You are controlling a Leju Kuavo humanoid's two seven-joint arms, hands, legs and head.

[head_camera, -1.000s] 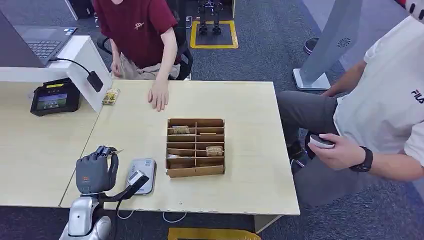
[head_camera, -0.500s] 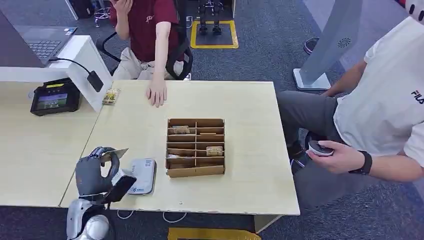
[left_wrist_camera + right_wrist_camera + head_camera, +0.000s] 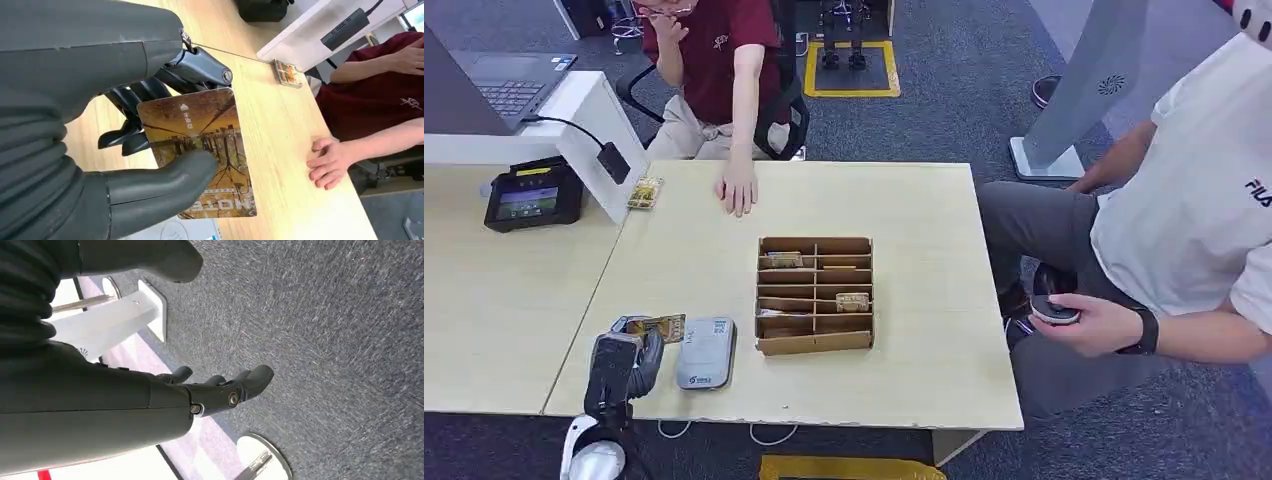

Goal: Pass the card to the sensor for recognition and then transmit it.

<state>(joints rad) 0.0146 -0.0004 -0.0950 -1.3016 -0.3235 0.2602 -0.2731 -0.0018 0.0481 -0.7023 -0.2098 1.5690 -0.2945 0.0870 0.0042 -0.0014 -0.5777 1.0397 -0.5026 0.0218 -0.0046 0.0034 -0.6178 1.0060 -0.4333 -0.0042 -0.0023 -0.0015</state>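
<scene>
Beside the sensor (image 3: 705, 352), left hand (image 3: 621, 362) pinches the card (image 3: 200, 147) between thumb and fingers. Card looks thin, stiff, slick; best gripped at its edge. Right hand (image 3: 220, 390) hangs empty, fingers apart.

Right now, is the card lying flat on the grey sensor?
No, the left hand holds the card pinched between thumb and fingers above the table, beside the sensor rather than on it.

Left hand (image 3: 620, 362), near desk (image 3: 904, 210) edge: pinches a brown card (image 3: 656, 327) at its far side. Grey sensor (image 3: 705, 352) flat, just right of the hand. Wooden compartment box (image 3: 814, 295) farther right. A person's hand (image 3: 738, 187) rests well beyond; black payment terminal (image 3: 532, 193) beyond, to the left.
</scene>
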